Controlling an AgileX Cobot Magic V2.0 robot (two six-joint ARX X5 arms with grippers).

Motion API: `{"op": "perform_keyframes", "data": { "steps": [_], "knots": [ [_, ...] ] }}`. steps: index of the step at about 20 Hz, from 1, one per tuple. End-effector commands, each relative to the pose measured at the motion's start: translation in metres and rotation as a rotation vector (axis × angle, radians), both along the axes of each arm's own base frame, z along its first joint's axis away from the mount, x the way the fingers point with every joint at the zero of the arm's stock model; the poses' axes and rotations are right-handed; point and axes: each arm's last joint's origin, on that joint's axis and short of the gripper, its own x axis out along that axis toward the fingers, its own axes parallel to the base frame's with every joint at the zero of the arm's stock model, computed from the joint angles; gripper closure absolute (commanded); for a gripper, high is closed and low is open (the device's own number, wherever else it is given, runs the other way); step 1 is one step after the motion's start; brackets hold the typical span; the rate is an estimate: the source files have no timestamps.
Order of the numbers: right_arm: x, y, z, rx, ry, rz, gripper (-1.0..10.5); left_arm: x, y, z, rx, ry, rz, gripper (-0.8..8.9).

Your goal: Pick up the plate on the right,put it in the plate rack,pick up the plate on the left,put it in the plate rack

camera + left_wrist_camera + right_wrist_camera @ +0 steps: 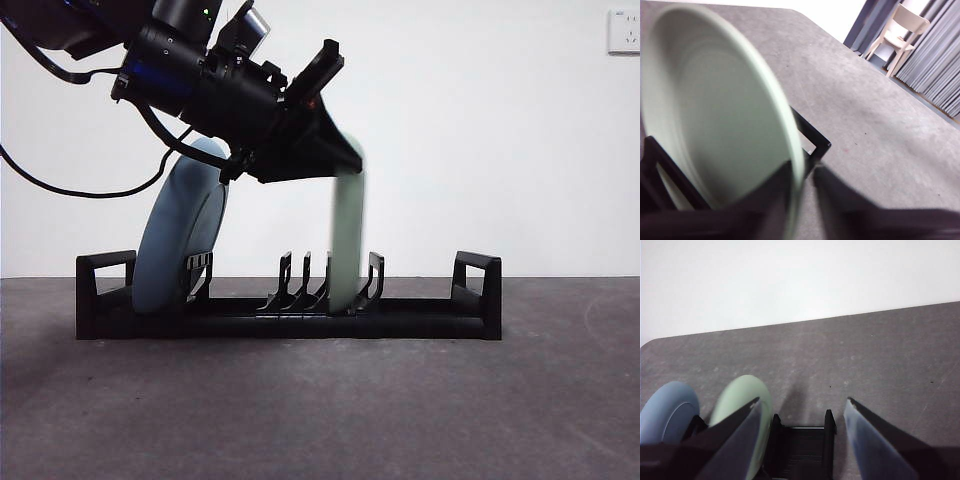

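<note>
Against a white wall, on grey matte tabletop (pixel 320 400), a smooth blue plate (pixel 175 245) leans in the black plastic plate rack (pixel 290 318); left gripper (pixel 805 180) clamps the upright pale-green plate (pixel 346 240) between central prongs. Right gripper (pixel 802 407) hovers partly open, seen only from its wrist.

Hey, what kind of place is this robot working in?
Probably a lab or office test room, not a kitchen. The plate rack sits on a bare dark grey table against a blank white wall, and the left wrist view shows a pale chair beside grey curtains.
</note>
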Motion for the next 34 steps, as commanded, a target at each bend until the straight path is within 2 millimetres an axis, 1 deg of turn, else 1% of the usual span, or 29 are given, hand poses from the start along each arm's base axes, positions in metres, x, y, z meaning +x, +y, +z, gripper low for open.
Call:
{"op": "perform_keyframes", "data": {
  "steps": [1,3,5,7,8,9,10,11,12,13,14,19,20,23,25,26,28,30,32,33,34],
  "knots": [
    [0.001,0.000,-0.001,-0.009,0.002,0.003,6.7,-0.002,-0.004,0.000,0.005,-0.023,-0.025,5.48],
    [0.000,0.000,-0.002,-0.010,0.013,0.008,6.7,-0.004,-0.005,0.002,-0.004,-0.023,-0.042,5.24],
    [0.000,0.000,-0.004,-0.020,0.030,0.011,6.7,-0.007,-0.005,0.008,-0.021,-0.031,-0.078,5.25],
    [0.000,0.001,-0.007,-0.054,0.052,0.024,6.7,-0.013,-0.004,0.019,-0.040,-0.049,-0.110,5.37],
    [0.000,0.001,-0.008,-0.070,0.066,0.030,6.7,-0.017,-0.003,0.025,-0.045,-0.057,-0.117,5.57],
    [-0.001,0.000,-0.010,-0.085,0.083,0.036,7.0,-0.021,0.000,0.033,-0.045,-0.071,-0.120,6.36],
    [-0.002,0.000,-0.012,-0.101,0.101,0.052,7.7,-0.026,0.003,0.041,-0.035,-0.093,-0.125,7.59],
    [-0.002,0.001,-0.014,-0.115,0.115,0.075,8.5,-0.031,0.006,0.048,-0.025,-0.113,-0.128,8.45],
    [-0.003,0.001,-0.015,-0.131,0.131,0.101,9.3,-0.037,0.011,0.057,-0.010,-0.133,-0.124,8.20],
    [-0.004,0.001,-0.017,-0.148,0.144,0.122,9.7,-0.043,0.016,0.065,0.013,-0.156,-0.114,8.21],
    [-0.005,0.001,-0.018,-0.159,0.155,0.136,9.6,-0.049,0.021,0.072,0.041,-0.178,-0.099,8.21],
    [-0.010,0.000,-0.025,-0.199,0.231,0.162,9.6,-0.087,0.057,0.102,0.298,-0.280,0.118,8.22],
    [-0.011,0.000,-0.026,-0.209,0.236,0.167,9.6,-0.101,0.069,0.111,0.350,-0.281,0.198,8.22],
    [-0.021,-0.003,-0.022,-0.213,0.186,0.167,9.6,-0.134,0.104,0.129,0.416,-0.285,0.364,8.22],
    [-0.034,-0.007,-0.027,-0.190,0.088,0.155,9.6,-0.153,0.127,0.137,0.438,-0.300,0.436,8.22],
    [-0.042,-0.009,-0.034,-0.170,0.035,0.145,9.6,-0.163,0.137,0.138,0.439,-0.302,0.472,8.22],
    [-0.057,-0.014,-0.056,-0.151,-0.038,0.097,9.6,-0.181,0.153,0.129,0.428,-0.314,0.522,8.22],
    [-0.074,-0.019,-0.087,-0.140,-0.064,0.054,9.6,-0.201,0.167,0.107,0.404,-0.321,0.565,8.22],
    [-0.089,-0.024,-0.113,-0.136,-0.069,0.048,9.6,-0.219,0.175,0.083,0.355,-0.318,0.596,8.21],
    [-0.096,-0.026,-0.124,-0.132,-0.071,0.048,9.6,-0.226,0.179,0.072,0.326,-0.321,0.606,8.21],
    [-0.099,-0.026,-0.129,-0.131,-0.075,0.047,9.6,-0.230,0.180,0.067,0.313,-0.327,0.613,8.21]
  ]
}}
